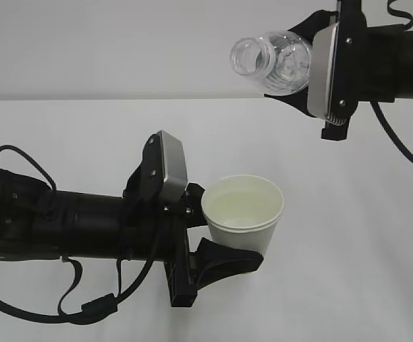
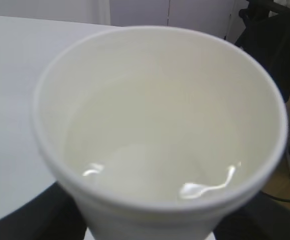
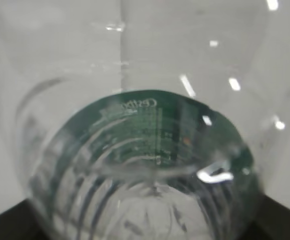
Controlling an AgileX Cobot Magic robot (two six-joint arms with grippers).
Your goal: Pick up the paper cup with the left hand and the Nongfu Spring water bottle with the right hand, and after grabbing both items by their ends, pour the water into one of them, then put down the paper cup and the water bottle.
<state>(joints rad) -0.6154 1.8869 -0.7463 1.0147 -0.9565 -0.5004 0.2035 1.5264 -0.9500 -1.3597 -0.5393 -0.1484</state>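
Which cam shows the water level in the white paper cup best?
Left wrist view: it looks straight into the white paper cup, where the clear water glints. The exterior view shows the cup smaller, its water surface at a slant. The right wrist view shows neither.

The black left gripper with its grey rectangular block (image 1: 224, 231) reaches in level from the left, jaws clamped around a small white paper cup (image 1: 243, 216) (held upright), while the black right gripper (image 1: 299, 68) hangs higher, gripping a tilted clear plastic bottle (image 1: 274, 63).
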